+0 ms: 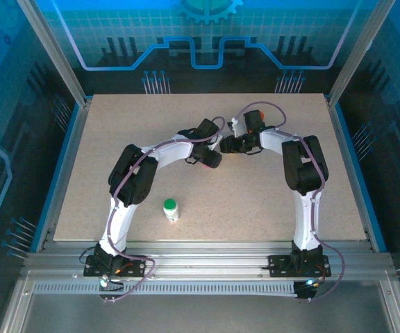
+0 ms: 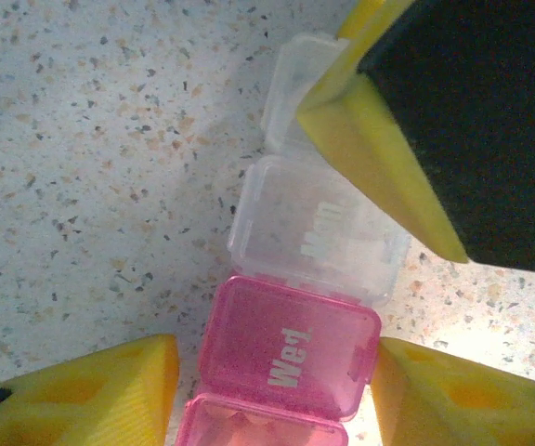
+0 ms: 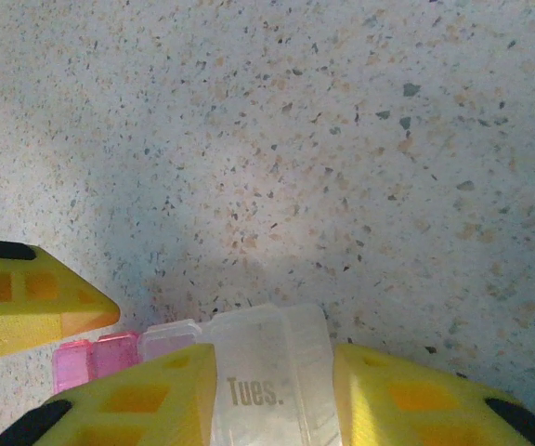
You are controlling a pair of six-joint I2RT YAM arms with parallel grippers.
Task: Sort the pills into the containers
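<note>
Right gripper (image 3: 272, 367) is clamping a clear Tues. pill box (image 3: 263, 395), cropped below. Left gripper (image 2: 277, 351) is flanking the pink Wed box (image 2: 291, 334); grip unclear.

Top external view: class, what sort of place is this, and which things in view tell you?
Most likely a robotics lab work cell. Aluminium frame posts and blue panels enclose a speckled table, and the left arm and right arm are bolted to a metal rail at its near edge.

Green-capped bottle (image 1: 171, 209) stands near; table (image 1: 103, 139) sides free.
</note>
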